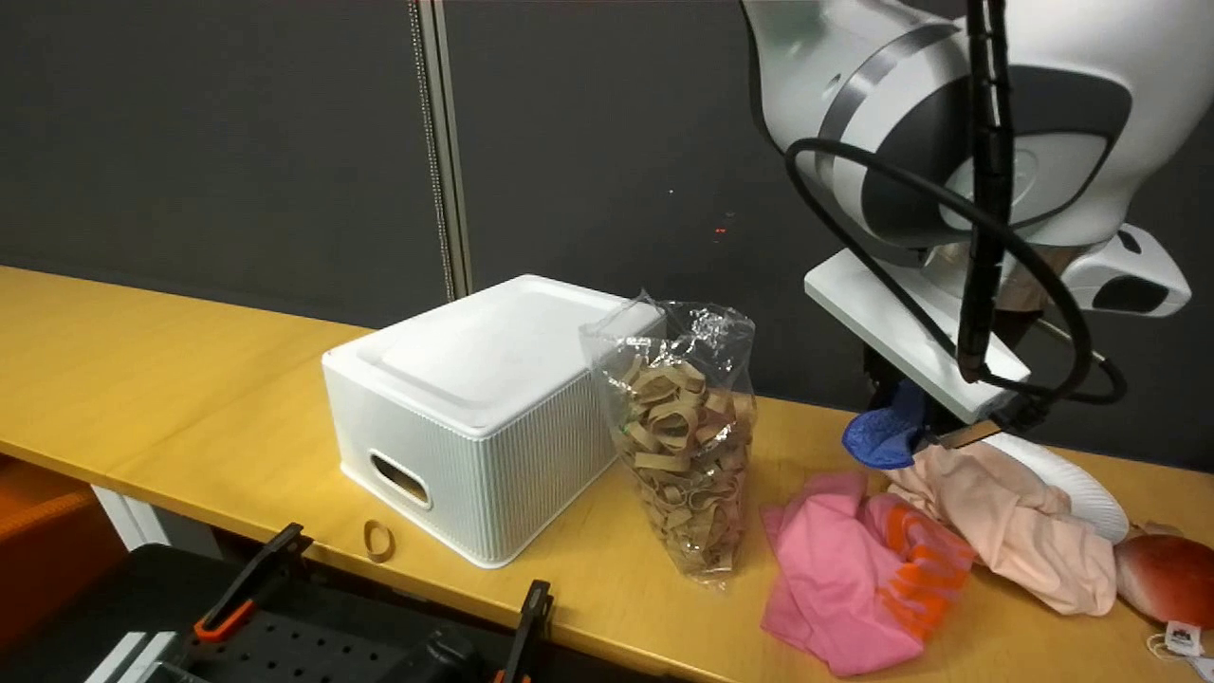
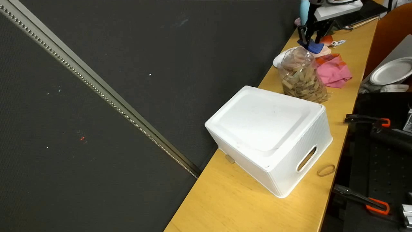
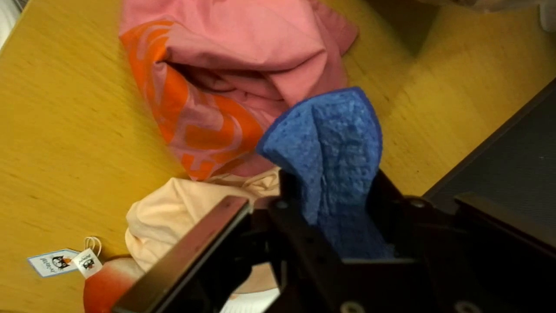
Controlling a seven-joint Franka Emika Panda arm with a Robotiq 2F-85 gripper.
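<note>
Seeing the gripper (image 3: 335, 182) with its jaws part-way apart and a blue cloth (image 3: 332, 148) sitting between them, jutting past the tips — not telling whether pinched or loose. Finding both at the right in an exterior view, close to a peach cloth (image 1: 1005, 526) partly hiding a white plate (image 1: 1091, 491). Noticing a pink cloth (image 1: 839, 579) on the near side and a red tagged item (image 1: 1167, 574) farther right. Looking left — meeting a clear bag (image 1: 711, 343) of tan bands (image 1: 678, 465), then a white box (image 1: 474, 379) on the wooden table (image 1: 190, 379).

Gripper (image 2: 311, 44) at blue cloth (image 2: 316, 48) | clear bag (image 2: 302, 80) beside white box (image 2: 267, 124)
</note>
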